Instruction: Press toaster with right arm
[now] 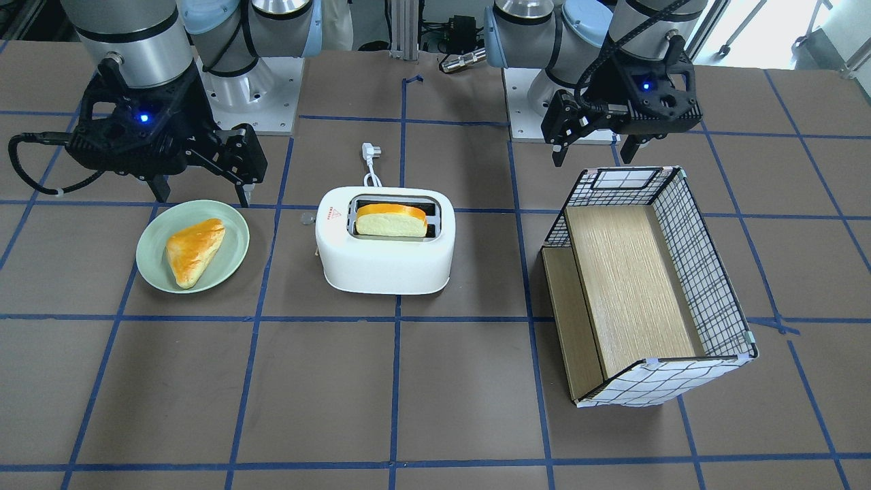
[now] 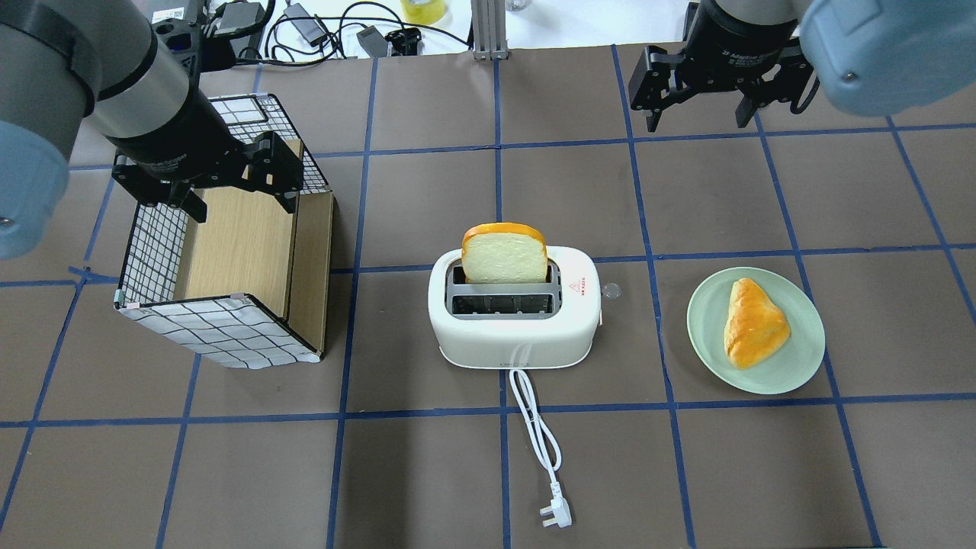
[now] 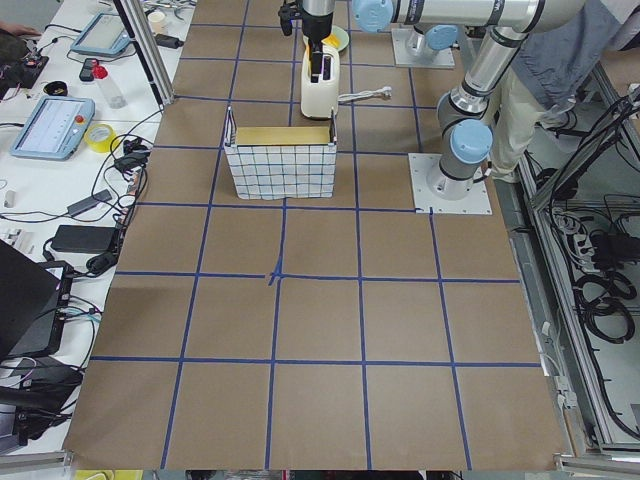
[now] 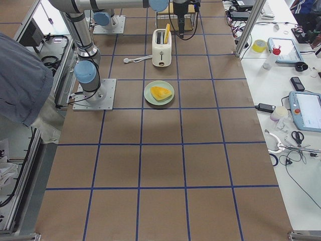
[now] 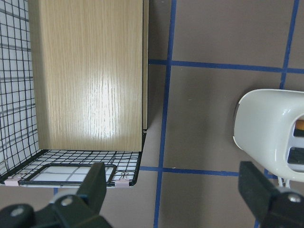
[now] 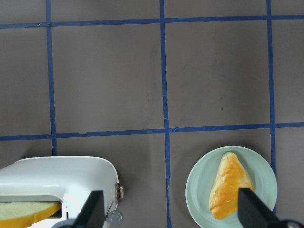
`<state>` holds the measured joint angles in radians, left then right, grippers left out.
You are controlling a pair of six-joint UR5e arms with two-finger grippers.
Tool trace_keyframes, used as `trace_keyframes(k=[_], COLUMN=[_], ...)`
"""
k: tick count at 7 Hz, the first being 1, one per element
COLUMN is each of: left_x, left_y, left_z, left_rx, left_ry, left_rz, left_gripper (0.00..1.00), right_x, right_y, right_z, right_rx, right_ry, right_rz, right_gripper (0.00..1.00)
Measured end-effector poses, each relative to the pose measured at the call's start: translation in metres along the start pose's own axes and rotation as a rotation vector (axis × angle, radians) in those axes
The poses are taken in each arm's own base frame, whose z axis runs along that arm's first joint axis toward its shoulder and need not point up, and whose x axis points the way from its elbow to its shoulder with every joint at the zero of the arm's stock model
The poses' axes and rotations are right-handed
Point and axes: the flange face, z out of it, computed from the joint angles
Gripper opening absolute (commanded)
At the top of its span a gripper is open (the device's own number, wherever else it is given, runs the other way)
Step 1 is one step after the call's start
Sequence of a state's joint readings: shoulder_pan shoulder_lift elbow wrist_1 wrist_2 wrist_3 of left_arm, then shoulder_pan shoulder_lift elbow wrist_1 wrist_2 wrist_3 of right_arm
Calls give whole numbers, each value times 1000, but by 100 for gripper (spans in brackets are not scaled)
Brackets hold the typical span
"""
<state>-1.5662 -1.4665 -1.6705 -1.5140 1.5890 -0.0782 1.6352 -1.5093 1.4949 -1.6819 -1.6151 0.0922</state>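
The white toaster (image 1: 384, 262) (image 2: 515, 335) stands mid-table with a bread slice (image 2: 503, 255) sticking up from one slot. Its small end lever (image 2: 609, 290) (image 6: 117, 192) faces the plate side. My right gripper (image 1: 204, 196) (image 2: 698, 123) hangs open and empty above the table, beyond the plate and off to the toaster's lever side, apart from it. In the right wrist view one finger is over the toaster's end (image 6: 71, 175) and the other over the pastry. My left gripper (image 1: 592, 158) (image 2: 244, 207) is open and empty over the checked box.
A green plate (image 1: 150, 269) (image 2: 709, 339) with a pastry (image 2: 751, 320) lies beside the toaster's lever end. The checked box (image 1: 708, 272) (image 2: 213, 335) with a wooden inside lies on the other side. The toaster's white cord and plug (image 2: 537, 435) trail towards the robot.
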Motion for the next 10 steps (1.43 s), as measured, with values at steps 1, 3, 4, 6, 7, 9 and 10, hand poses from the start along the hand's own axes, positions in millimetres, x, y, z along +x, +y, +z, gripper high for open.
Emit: trace_keyframes(k=[1, 3, 4, 6, 7, 9, 10], left_x=[0, 0, 0, 0, 0, 0, 0], left_y=[0, 0, 0, 0, 0, 0, 0], left_z=[0, 0, 0, 0, 0, 0, 0], left_rx=[0, 0, 0, 0, 0, 0, -1], left_ry=[0, 0, 0, 0, 0, 0, 0], left_rz=[0, 0, 0, 0, 0, 0, 0], left_gripper=[100, 100, 100, 100, 100, 100, 100], right_x=[0, 0, 1, 1, 5, 49, 67], right_y=[0, 1, 0, 1, 2, -5, -5], right_z=[0, 0, 0, 4, 10, 30, 51], right_rx=[1, -1, -5, -52, -106, -234, -283], right_ry=[0, -1, -8, -82, -158, -384, -510], right_rz=[0, 1, 5, 21, 48, 114, 124], right_gripper=[100, 89, 52, 0, 0, 0, 0])
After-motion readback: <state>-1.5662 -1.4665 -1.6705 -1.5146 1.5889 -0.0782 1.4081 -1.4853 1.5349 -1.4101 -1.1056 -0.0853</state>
